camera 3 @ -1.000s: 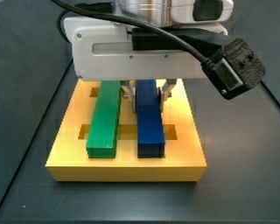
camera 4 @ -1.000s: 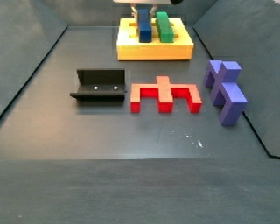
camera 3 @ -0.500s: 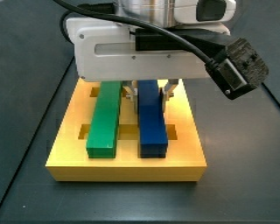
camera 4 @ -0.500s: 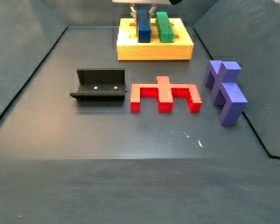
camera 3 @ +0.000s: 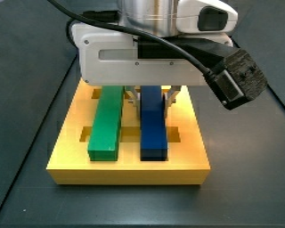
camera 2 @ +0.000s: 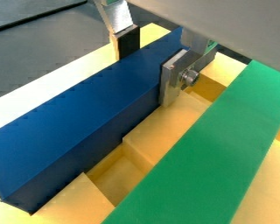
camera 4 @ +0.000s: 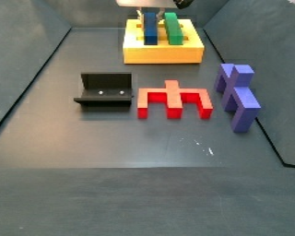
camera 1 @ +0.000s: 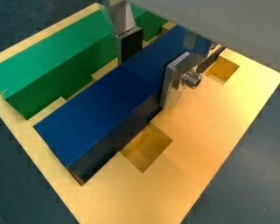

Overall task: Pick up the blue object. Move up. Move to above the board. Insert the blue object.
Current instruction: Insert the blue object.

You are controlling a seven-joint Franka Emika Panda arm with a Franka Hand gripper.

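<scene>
Here, in both wrist views, I see the gripper [camera 1: 149, 54] straddling the far end of the blue object [camera 1: 119, 105], its silver fingers [camera 2: 177, 77] set one on each side face of the bar. The gap between the plates matches the bar's width, so the jaws look closed on it, pads apparently touching its sides, though I cannot tell how firm the hold is.

The blue object lies lengthwise in a groove of the yellow board [camera 1: 213, 166], parallel to the green bar [camera 1: 55, 57], which sits in the neighbouring groove just beside it. The wrist views also show a square cut-out in the board right next to the blue bar.

I can read no brand, label or writing in any view.

In a side view, the white wrist housing and a black camera block sit above the fingers, which show on both sides of the blue object [camera 3: 153, 129] on the board [camera 3: 127, 169].

Another side view alone shows the rest of the floor: the fixture [camera 4: 104, 90], a red comb-shaped block [camera 4: 175, 100] just beside it, and a purple pronged block [camera 4: 239, 94], all well apart from the board [camera 4: 162, 53].
</scene>
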